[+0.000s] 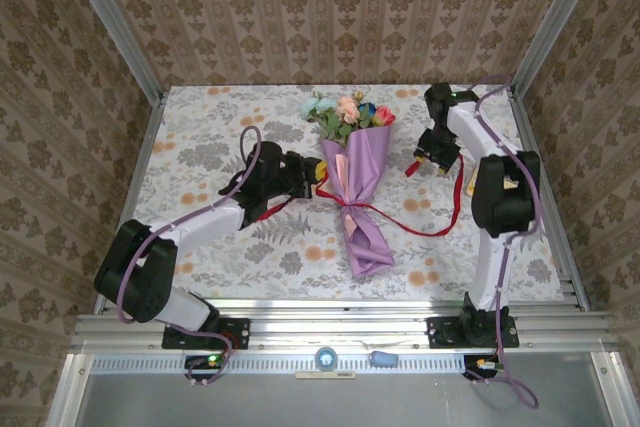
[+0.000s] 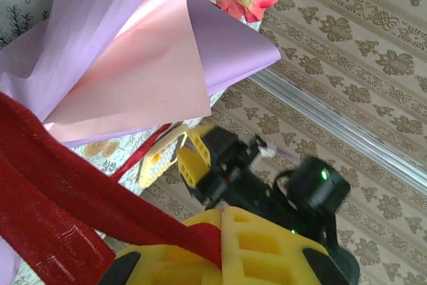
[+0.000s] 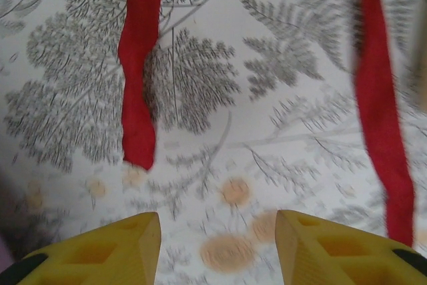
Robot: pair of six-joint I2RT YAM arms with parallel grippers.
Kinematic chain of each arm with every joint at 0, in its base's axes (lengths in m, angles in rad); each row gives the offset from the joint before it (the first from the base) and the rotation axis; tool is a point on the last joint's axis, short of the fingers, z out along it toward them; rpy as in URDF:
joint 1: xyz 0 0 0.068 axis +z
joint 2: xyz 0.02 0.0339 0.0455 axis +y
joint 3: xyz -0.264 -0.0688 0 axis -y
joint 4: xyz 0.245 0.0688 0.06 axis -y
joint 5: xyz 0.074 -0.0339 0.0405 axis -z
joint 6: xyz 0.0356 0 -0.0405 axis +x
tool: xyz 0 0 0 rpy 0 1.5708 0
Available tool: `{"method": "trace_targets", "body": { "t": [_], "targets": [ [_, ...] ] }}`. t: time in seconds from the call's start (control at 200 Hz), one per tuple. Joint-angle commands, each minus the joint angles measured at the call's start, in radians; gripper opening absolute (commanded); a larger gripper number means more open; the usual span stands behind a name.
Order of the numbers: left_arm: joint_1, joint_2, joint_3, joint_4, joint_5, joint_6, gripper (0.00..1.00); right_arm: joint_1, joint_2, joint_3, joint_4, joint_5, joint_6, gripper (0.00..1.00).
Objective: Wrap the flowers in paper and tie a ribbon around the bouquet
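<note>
the bouquet (image 1: 356,192) is lying in the middle of the bench (image 1: 200,137). the left end effector (image 1: 305,179) is clamping the ribbon (image 2: 47,185) beside it; the right end effector (image 3: 218,221) is hovering, fingers apart, holding nothing.

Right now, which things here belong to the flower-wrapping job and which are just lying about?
Part of the job:
- flowers
- lilac paper wrapped around them
- red ribbon across the wrap, pinched in the left claw

Just lying about:
- pale gadget with an orange button
- small blue item at the near edge
</note>
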Motion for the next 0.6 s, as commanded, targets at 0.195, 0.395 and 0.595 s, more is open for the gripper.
{"method": "trace_targets", "body": {
  "t": [0.195, 0.395, 0.595],
  "targets": [
    [-0.086, 0.092, -0.052, 0.215, -0.111, -0.019, 0.00, -0.057, 0.264, 0.254, -0.010, -0.072, 0.024, 0.48],
    [-0.125, 0.114, -0.037, 0.212, -0.129, -0.003, 0.00, -0.062, 0.340, 0.323, -0.006, -0.104, 0.019, 0.44],
    [-0.142, 0.083, -0.057, 0.150, -0.161, 0.020, 0.00, -0.063, 0.351, 0.329, 0.011, -0.122, 0.028, 0.32]
  ]
}}
